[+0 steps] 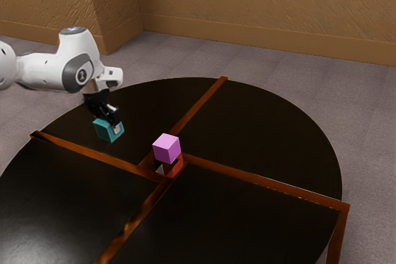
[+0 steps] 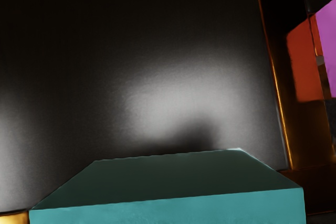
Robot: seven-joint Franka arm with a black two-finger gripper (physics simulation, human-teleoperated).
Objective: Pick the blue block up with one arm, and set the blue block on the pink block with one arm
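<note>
Blue block (image 1: 106, 131): one only, teal in shade, pinched from two sides between the black fingers of the single gripper (image 1: 110, 117), which closes down on its upper part. It sits over the quarter of the round table (image 1: 260, 128) at the exterior view's left and far side, between the table's rim and the raised strip running out toward that left edge. Whether it clears the surface I cannot tell.

One white arm (image 1: 49, 69) reaches in from the exterior view's left to carry that gripper.

Two orange-brown strips (image 1: 198, 106) cross the dark surface and split it into four quarters. One pink block (image 1: 166, 147) stands upright at the table's centre, right where the strips meet, well apart from the blue block, with a red-orange patch just below it (what that patch is I cannot make out).

From the wrist view, the blue block (image 2: 168, 192) lies just under the hand, its top face tilted, not level, with the bare dark surface beyond it; the pink block (image 2: 326, 40) shows past one strip, beside the red-orange patch.
</note>
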